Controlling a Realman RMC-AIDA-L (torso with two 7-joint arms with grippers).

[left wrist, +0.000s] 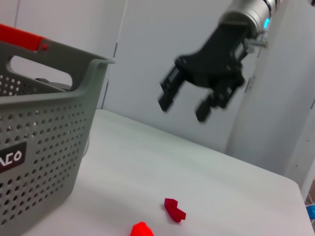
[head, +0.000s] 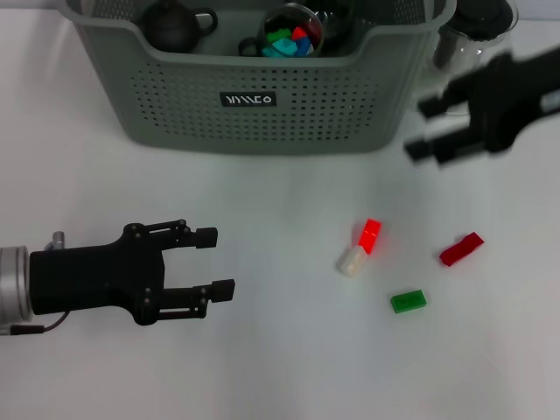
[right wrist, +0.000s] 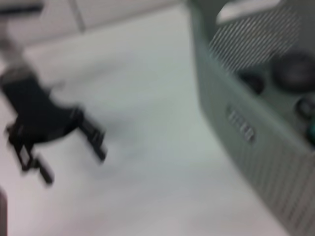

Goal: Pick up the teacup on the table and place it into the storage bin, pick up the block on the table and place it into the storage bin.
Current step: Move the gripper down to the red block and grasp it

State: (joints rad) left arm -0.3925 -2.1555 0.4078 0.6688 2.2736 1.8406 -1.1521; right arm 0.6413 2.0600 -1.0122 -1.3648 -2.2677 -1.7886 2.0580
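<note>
The grey-green storage bin (head: pixel 262 114) stands at the back of the table. Inside it sits a clear glass teacup (head: pixel 293 31) holding coloured blocks, next to a dark teapot (head: pixel 173 26). Four blocks lie on the table: a bright red one, a white one (head: pixel 362 247), a dark red one (head: pixel 461 249) and a green one (head: pixel 409 301). My right gripper (head: pixel 423 129) hovers open and empty in the air just right of the bin, blurred by motion. My left gripper (head: pixel 219 262) rests low at the front left, open, holding nothing. The left wrist view shows the right gripper (left wrist: pixel 183 109) above the dark red block (left wrist: pixel 174 210).
A clear glass pot with a black lid (head: pixel 479 26) stands right of the bin, behind my right gripper. The bin's wall (left wrist: pixel 39 128) fills one side of the left wrist view. The right wrist view is blurred and shows the bin (right wrist: pixel 256 123) and the left gripper (right wrist: pixel 74 167).
</note>
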